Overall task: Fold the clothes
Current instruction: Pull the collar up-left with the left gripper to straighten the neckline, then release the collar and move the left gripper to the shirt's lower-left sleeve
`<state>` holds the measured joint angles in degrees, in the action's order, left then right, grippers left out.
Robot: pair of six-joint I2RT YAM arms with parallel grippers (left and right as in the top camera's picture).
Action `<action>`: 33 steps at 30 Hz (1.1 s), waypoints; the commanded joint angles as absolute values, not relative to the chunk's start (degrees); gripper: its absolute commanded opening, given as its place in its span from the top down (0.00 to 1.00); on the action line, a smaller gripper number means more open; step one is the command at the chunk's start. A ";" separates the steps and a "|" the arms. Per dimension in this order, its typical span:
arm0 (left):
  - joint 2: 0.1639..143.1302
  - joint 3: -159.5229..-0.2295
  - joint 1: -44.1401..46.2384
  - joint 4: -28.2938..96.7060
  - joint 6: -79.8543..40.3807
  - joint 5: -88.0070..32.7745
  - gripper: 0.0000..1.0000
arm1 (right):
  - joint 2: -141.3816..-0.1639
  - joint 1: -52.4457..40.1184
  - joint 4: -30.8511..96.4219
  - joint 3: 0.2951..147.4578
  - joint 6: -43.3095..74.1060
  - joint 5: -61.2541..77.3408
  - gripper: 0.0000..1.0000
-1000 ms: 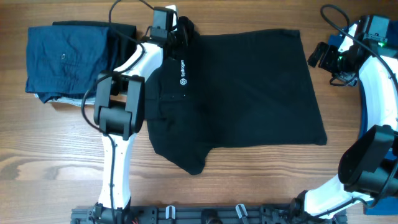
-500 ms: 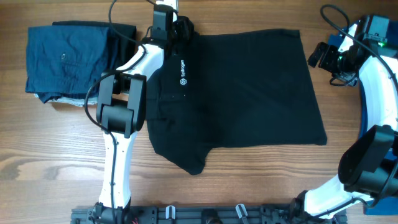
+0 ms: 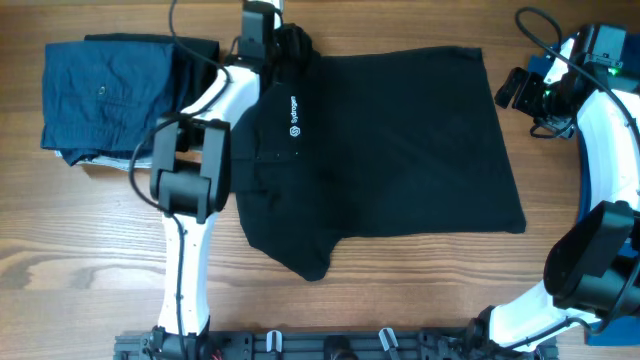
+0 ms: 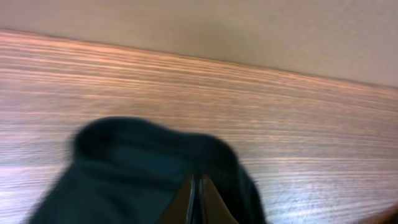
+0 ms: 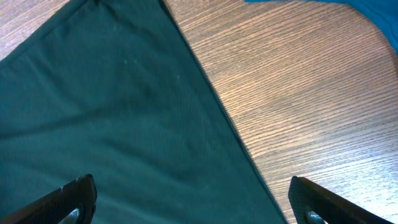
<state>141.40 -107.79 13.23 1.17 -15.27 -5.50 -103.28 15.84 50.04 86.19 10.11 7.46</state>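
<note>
The clothes are mainly a black shirt (image 3: 390, 150) with a small white logo (image 3: 294, 115), spread flat across the table's middle. My left gripper (image 3: 281, 42) is at the shirt's far left corner, shut on a bunched fold of its fabric (image 3: 298, 44). In the left wrist view its fingers (image 4: 189, 200) are pressed together with dark cloth (image 4: 124, 168) humped around them. My right gripper (image 3: 506, 90) hovers open by the shirt's far right corner. In the right wrist view that gripper (image 5: 193, 199) spans the shirt's edge (image 5: 205, 93), holding nothing.
A folded navy garment (image 3: 110, 95) lies at the far left on the wooden table (image 3: 80, 240). A bright blue garment (image 5: 348, 7) shows at the top right of the right wrist view. The left arm (image 3: 190, 180) stretches along the shirt's left side.
My left gripper has moved slightly toward the table's far edge, drawing the bunched black fabric along. The right arm has stayed still.
</note>
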 commanded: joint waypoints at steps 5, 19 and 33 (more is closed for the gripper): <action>132.25 -109.40 8.80 18.65 -14.59 -2.92 0.96 | -102.87 15.97 49.91 86.67 9.15 7.14 0.00; 128.75 -109.62 7.42 38.20 -12.23 -2.94 0.96 | -102.87 15.97 49.91 86.67 9.15 7.14 0.00; 92.62 -109.62 7.81 69.30 -19.86 -3.38 0.78 | -102.87 15.97 49.91 86.67 9.15 7.14 0.00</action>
